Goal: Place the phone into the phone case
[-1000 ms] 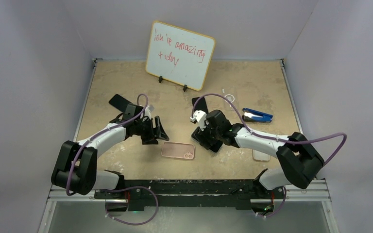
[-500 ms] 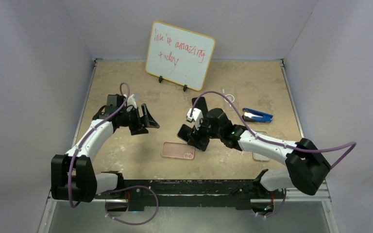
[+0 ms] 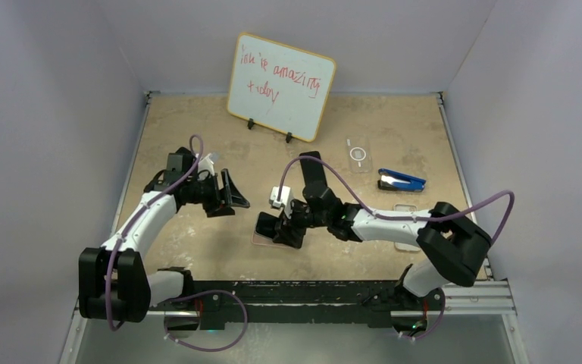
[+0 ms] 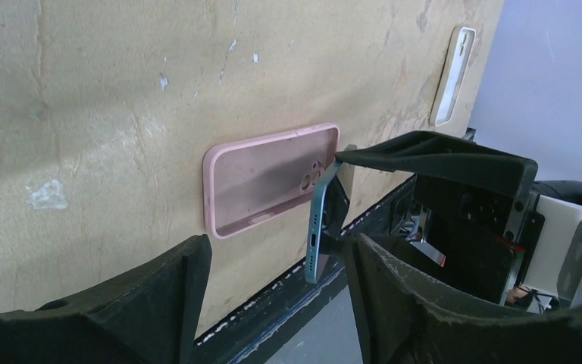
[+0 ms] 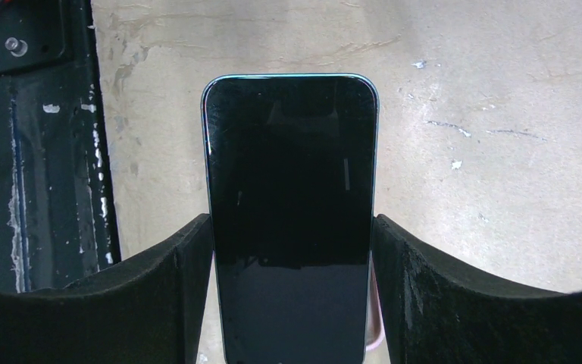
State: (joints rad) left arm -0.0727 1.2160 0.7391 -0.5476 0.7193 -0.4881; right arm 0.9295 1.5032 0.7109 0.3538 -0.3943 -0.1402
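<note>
The pink phone case (image 3: 258, 240) lies open side up near the table's front edge, and is clear in the left wrist view (image 4: 265, 178). My right gripper (image 3: 282, 227) is shut on the phone (image 5: 292, 212), a black-screened handset with a blue edge (image 4: 318, 231). It holds the phone tilted with its lower end over the case's left end. In the right wrist view only a pink sliver of the case (image 5: 376, 334) shows beside the phone. My left gripper (image 3: 229, 195) is open and empty, to the left of the case and apart from it.
A whiteboard (image 3: 280, 85) stands at the back. A clear case (image 3: 358, 154) and a blue object (image 3: 402, 180) lie at the right. Another pale case (image 3: 408, 244) lies near the right arm, and also shows in the left wrist view (image 4: 451, 76). The black front rail (image 3: 295, 292) is close.
My right gripper has carried the phone left to the pink case. My left gripper has pulled back up and left, away from the case, and stays open.
</note>
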